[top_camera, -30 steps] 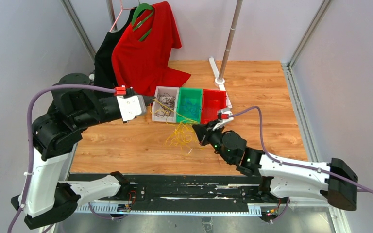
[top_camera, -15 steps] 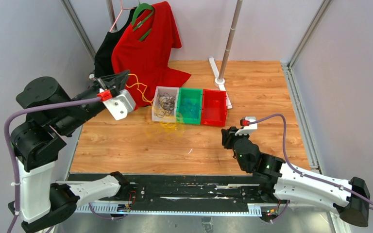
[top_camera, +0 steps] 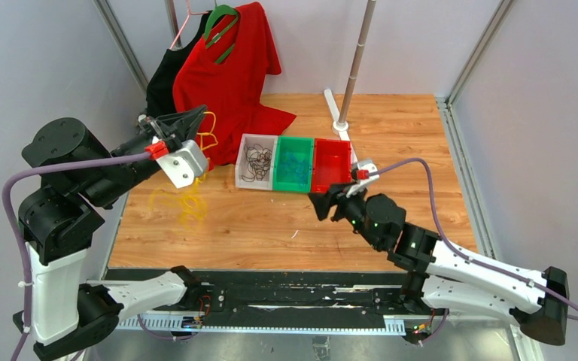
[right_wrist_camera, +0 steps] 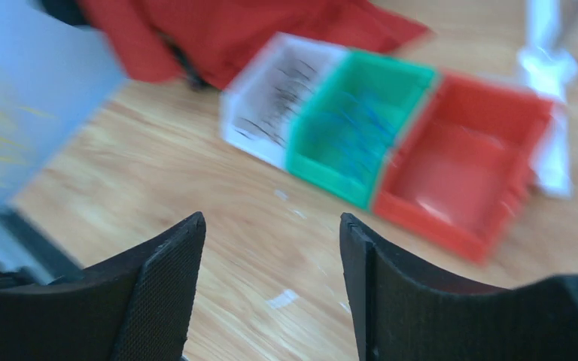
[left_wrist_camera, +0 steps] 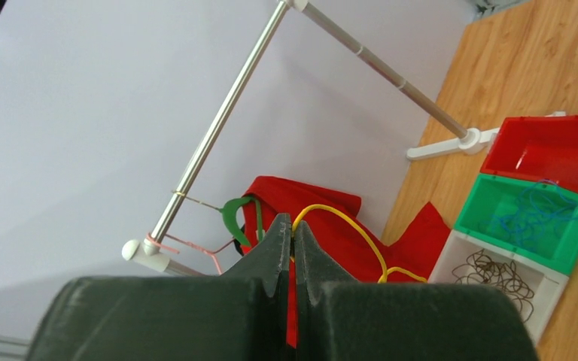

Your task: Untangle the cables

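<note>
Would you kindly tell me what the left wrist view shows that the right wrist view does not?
Only the left wrist view shows the left gripper shut on a yellow cable, plus the green hanger and metal rail. Only the right wrist view shows the right gripper, open and empty. Both show the white bin, green bin, red bin and the red shirt.

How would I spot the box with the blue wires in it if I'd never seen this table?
Look at the wooden table, where three small bins sit side by side. It is the green bin in the middle, between the white bin with dark wires and the red bin. Only it holds blue wires.
</note>
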Controlling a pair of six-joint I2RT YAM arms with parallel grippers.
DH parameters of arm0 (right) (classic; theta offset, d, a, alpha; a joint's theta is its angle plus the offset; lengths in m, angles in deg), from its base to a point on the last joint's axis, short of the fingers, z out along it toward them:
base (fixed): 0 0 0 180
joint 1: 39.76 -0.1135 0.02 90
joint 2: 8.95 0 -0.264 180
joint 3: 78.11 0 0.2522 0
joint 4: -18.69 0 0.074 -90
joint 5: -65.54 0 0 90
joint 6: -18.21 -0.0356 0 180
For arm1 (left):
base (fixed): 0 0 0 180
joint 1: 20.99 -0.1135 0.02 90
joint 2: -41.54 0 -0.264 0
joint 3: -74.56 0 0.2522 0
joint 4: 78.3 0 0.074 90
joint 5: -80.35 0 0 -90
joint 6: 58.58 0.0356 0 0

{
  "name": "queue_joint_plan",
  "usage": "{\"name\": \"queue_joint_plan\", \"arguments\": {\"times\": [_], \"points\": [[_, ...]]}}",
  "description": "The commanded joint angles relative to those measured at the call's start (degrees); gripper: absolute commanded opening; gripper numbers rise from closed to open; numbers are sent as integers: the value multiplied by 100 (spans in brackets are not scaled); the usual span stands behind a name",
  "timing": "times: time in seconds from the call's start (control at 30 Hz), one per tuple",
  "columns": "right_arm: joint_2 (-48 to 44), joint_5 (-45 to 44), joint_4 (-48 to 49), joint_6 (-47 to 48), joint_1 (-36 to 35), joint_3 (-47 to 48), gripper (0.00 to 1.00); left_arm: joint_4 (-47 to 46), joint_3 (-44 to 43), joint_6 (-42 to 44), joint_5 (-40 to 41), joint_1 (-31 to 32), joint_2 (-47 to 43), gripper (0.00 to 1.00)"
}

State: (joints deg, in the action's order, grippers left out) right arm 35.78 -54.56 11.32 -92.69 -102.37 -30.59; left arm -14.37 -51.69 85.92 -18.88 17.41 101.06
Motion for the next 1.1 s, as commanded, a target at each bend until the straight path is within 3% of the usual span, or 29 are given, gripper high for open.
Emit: {"name": "queue_joint_plan", "arguments": {"times": [0.0,0.17,0.33,0.67,1.07], "points": [[688,2170,1112,963,-181,1276,67,-183,310,7,-448,28,-248,0],[1668,3622,1319,1168,-199,2397,68,-188,581,60,-840,28,-437,0],[2220,4402,1464,1245,-199,2973,70,-194,603,-55,-1125,28,-361,0],[3150,3862,1498,1586,-199,3557,71,-201,230,-809,-1806,28,84,0],[4278,3523,2461,1372,-198,4026,60,-201,-370,-1682,-2075,28,316,0]]}}
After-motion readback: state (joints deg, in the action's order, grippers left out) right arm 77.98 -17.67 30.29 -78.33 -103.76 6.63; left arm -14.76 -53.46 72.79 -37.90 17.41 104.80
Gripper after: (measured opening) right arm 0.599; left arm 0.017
